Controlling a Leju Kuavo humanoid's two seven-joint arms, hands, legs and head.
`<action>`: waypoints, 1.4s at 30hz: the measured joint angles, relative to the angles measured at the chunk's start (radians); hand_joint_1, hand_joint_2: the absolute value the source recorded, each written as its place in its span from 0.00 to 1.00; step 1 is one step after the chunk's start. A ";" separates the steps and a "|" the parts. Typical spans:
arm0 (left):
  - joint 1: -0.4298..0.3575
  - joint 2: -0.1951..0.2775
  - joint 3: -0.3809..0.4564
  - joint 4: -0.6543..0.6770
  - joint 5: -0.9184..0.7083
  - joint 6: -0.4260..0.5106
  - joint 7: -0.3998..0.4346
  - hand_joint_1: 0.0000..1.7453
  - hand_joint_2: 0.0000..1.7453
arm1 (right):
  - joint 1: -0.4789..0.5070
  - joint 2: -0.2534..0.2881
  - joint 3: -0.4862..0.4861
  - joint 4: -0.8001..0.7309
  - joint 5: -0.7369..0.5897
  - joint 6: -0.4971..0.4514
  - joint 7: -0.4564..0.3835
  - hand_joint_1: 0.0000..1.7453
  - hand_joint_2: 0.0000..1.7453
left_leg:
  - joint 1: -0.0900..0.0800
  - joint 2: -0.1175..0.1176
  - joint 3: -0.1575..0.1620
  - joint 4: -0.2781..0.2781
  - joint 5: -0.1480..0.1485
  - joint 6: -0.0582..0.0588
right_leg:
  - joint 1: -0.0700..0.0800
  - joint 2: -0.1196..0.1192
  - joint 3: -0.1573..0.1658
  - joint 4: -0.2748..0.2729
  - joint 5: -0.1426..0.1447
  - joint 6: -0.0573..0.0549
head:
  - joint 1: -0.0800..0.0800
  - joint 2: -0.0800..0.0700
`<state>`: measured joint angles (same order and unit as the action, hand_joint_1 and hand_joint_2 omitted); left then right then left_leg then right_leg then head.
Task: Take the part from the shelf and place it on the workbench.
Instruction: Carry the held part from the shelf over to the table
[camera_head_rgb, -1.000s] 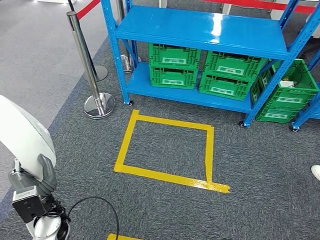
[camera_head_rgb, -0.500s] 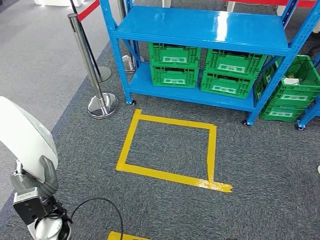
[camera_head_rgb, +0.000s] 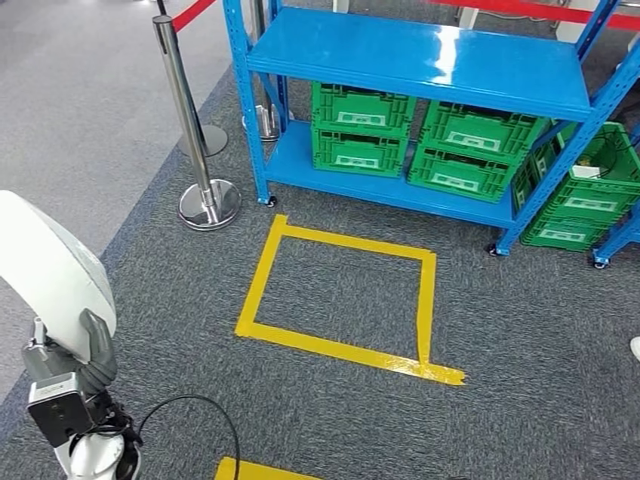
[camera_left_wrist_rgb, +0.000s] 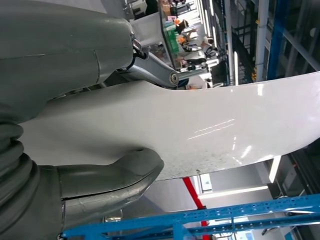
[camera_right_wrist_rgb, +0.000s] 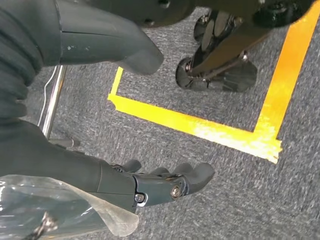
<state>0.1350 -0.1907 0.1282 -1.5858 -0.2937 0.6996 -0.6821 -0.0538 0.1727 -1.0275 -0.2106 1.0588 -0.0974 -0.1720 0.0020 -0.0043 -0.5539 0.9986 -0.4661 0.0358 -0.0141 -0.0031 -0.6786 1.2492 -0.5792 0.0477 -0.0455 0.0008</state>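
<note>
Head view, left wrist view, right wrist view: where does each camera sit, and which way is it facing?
Head view: high on the body, looking down and forward at the blue shelf, green crates and yellow tape square; the left hand grips a white part.
Left wrist view: behind the left hand, facing up past the white part to the shelf frame and ceiling lights.
Right wrist view: behind the right hand, facing down at carpet and yellow tape.
Shared: the white part in head and left wrist views; yellow tape in head and right wrist views.

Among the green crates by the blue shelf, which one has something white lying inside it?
It is the green crate at the far right, outside the blue shelf frame; a small white object lies in it. The crates under the shelf are stacked, their insides hidden.
</note>
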 joint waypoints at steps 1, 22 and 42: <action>0.000 0.000 0.000 0.001 0.000 0.000 0.000 1.00 1.00 | 0.000 0.000 0.000 0.000 0.001 -0.001 0.002 0.00 1.00 | 0.000 -0.001 0.000 0.002 -0.001 -0.001 | 0.000 0.000 0.032 -0.062 0.036 -0.002 | 0.000 0.000; -0.002 0.005 0.001 0.003 0.005 0.000 0.000 1.00 1.00 | -0.002 -0.001 0.000 0.000 0.020 0.025 0.004 0.00 1.00 | -0.007 0.060 -0.019 0.019 -0.001 -0.026 | 0.005 -0.114 0.139 -0.245 0.077 -0.015 | -0.007 0.000; -0.008 0.007 0.001 0.003 0.002 0.001 0.000 1.00 1.00 | 0.000 -0.004 0.000 0.000 0.031 0.028 0.000 0.00 1.00 | -0.002 -0.109 -0.041 0.025 0.016 -0.017 | -0.006 0.096 0.128 -0.234 0.075 -0.019 | 0.003 0.000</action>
<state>0.1272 -0.1842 0.1289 -1.5831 -0.2922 0.7008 -0.6821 -0.0540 0.1686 -1.0273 -0.2106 1.0895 -0.0694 -0.1717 0.0005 -0.1130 -0.5954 1.0238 -0.4497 0.0190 -0.0200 0.0932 -0.5507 1.0152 -0.5046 0.0285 -0.0423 0.0008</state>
